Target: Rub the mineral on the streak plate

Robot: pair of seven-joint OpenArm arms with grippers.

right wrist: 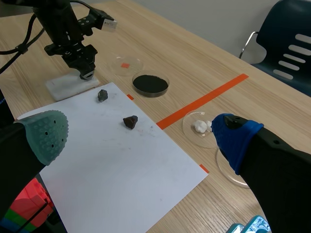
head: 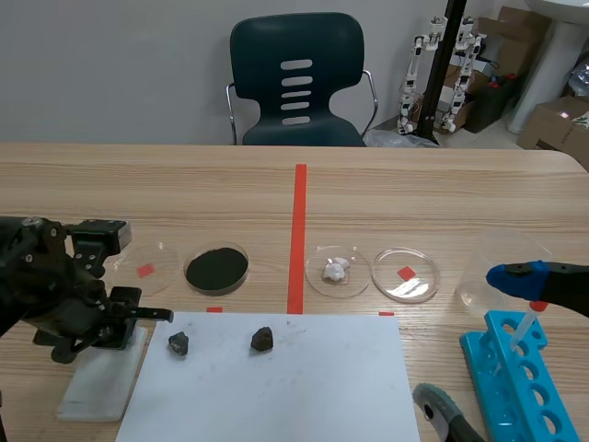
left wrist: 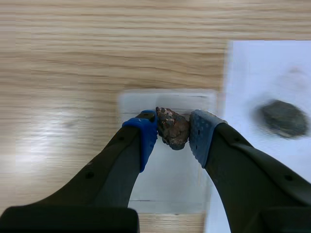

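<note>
Mineral [left wrist: 172,127] sits clamped in the left pincer [left wrist: 173,132], above the white plate [left wrist: 169,177]. Right pincer [right wrist: 141,137] hangs spread wide and empty over the tabletop [right wrist: 194,63].

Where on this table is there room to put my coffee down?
Free: the bare wood strip between the dishes and the far edge of the table, and the near half of the paper, this side of the two stones. Crowded: the dish row, the white slab under the left gripper, the corner by the blue rack.
</note>
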